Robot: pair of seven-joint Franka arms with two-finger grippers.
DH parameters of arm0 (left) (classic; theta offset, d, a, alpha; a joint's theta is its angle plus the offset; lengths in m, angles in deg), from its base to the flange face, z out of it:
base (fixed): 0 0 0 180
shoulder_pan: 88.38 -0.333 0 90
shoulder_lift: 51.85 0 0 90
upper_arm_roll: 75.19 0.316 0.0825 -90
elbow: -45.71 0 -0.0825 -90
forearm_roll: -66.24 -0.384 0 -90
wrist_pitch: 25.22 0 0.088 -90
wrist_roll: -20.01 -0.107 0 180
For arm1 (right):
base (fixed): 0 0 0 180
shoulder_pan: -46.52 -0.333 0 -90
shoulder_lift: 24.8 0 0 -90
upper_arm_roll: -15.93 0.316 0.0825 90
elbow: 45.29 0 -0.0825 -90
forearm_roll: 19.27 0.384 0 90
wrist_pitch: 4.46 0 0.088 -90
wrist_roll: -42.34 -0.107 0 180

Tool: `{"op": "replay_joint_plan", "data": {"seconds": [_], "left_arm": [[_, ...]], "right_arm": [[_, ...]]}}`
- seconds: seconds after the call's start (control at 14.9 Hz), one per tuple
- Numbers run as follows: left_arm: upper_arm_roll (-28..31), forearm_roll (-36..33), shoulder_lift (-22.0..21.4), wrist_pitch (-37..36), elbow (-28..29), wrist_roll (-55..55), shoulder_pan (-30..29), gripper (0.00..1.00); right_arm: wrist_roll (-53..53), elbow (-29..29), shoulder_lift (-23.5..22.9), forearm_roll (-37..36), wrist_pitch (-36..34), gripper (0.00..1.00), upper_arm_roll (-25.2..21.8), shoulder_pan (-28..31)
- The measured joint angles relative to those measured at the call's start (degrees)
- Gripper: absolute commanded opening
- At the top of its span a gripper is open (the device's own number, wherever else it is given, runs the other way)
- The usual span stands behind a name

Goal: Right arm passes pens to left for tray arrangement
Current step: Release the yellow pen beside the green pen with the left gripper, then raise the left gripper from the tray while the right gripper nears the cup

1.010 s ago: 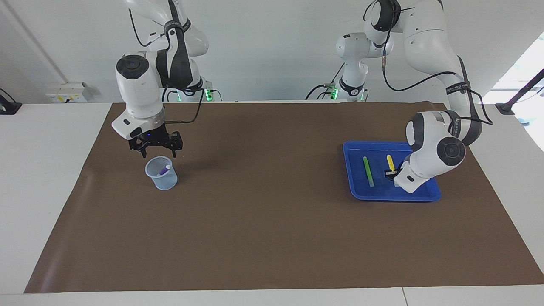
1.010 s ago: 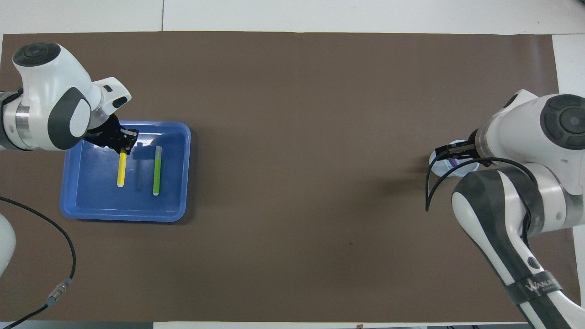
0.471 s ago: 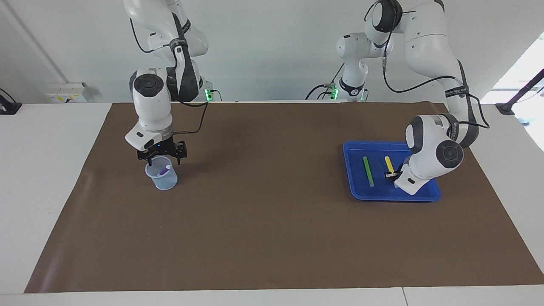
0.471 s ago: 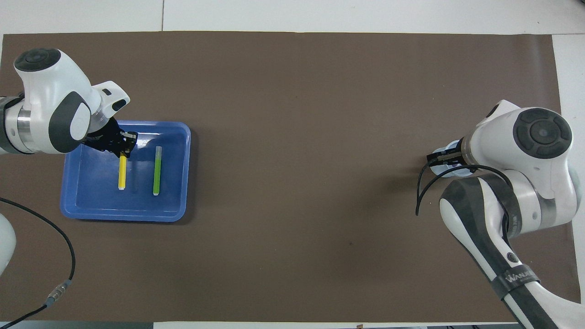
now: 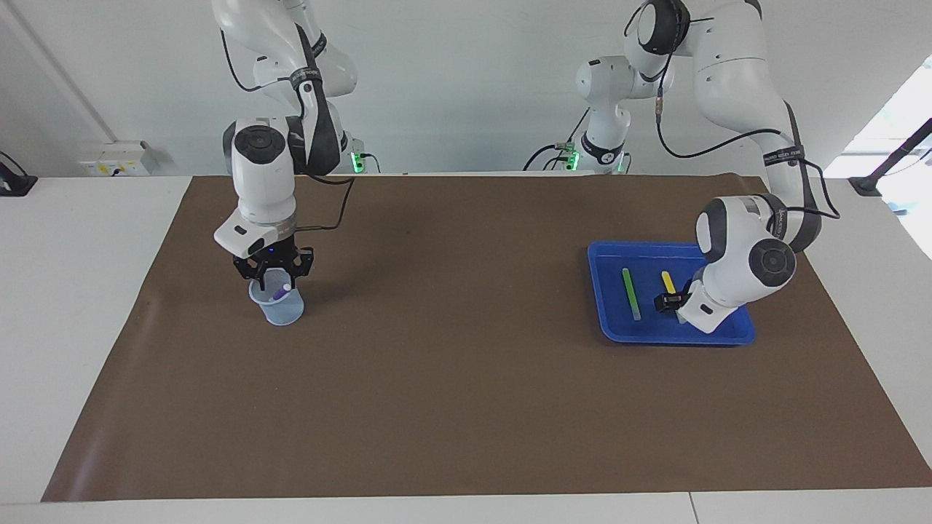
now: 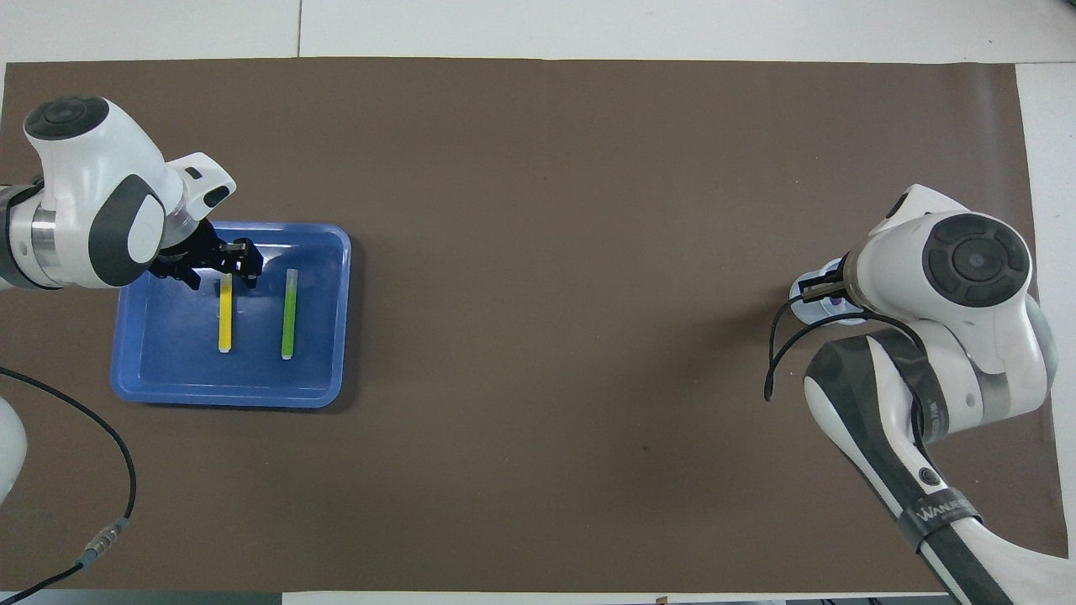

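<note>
While a brown mat [image 5: 466, 349] covers the white table [image 5: 73, 240], left hand [image 6: 227, 267] wide over blue tray [image 6: 328, 395], right hand [image 5: 275, 271] unclear at cup [image 5: 280, 309].

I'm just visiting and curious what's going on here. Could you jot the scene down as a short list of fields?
tray: blue, at the left arm's end of the table
green pen: flat in tray
yellow pen: flat in tray, beside the green one
purple pen: standing in cup
cup: at the right arm's end
left gripper: open, over the yellow pen's end
right gripper: at cup's mouth
</note>
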Motion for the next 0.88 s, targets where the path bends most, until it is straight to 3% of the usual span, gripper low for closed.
{"op": "replay_joint_plan", "data": {"seconds": [0.2,0.4,0.61,0.88], "left_arm": [[-0.11,1.07,-1.27,-1.05,-1.06,0.0,0.0,1.0],[-0.15,7.01,-5.26,-3.69,-2.43,0.03,0.0,1.0],[-0.14,13.43,-11.06,-8.48,-2.96,1.01,-0.02,1.0],[-0.2,19.25,-17.81,-12.6,-3.13,7.63,0.0,1.0]], "right_arm": [[0.0,-0.41,0.0,-0.06,0.91,0.54,-0.05,0.06],[0.0,-0.56,0.0,-0.07,1.57,0.5,-0.12,0.08],[0.0,-0.66,0.0,-0.08,2.94,0.3,-0.22,0.12],[0.0,-0.81,-0.05,-0.1,4.72,0.3,-0.38,0.43]]}}
